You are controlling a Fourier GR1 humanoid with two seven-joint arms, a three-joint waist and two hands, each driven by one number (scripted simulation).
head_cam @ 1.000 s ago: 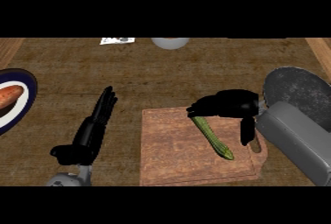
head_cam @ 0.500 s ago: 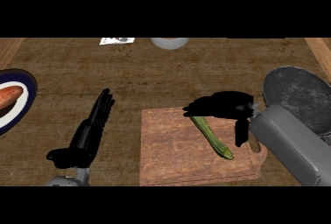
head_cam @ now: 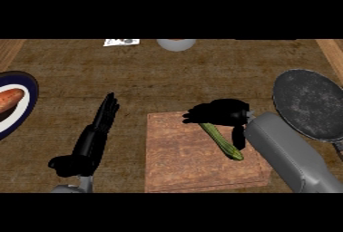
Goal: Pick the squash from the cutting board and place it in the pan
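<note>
A long green squash [head_cam: 223,142] lies slantwise on the brown cutting board [head_cam: 181,158] in the middle of the counter. My right hand [head_cam: 224,112] hovers over the squash's far end and hides its tip. The fingers arch over to the squash's left and the thumb hangs down on its right, so the hand is open around the squash, which still rests on the board. The dark round pan [head_cam: 311,104] sits at the right edge, just beyond my right forearm. My left hand [head_cam: 100,124] rests open on the counter left of the board, fingers straight and pointing away.
A blue-rimmed plate [head_cam: 23,111] holding an orange-brown food item sits at the left edge. A pale round object [head_cam: 176,44] and a small white card [head_cam: 122,42] lie at the counter's far edge. Bare wood lies between the board and the far edge.
My right hand has shifted slightly left and further over the squash's far end. The squash has shifted slightly, and my left hand has stayed nearly in place.
</note>
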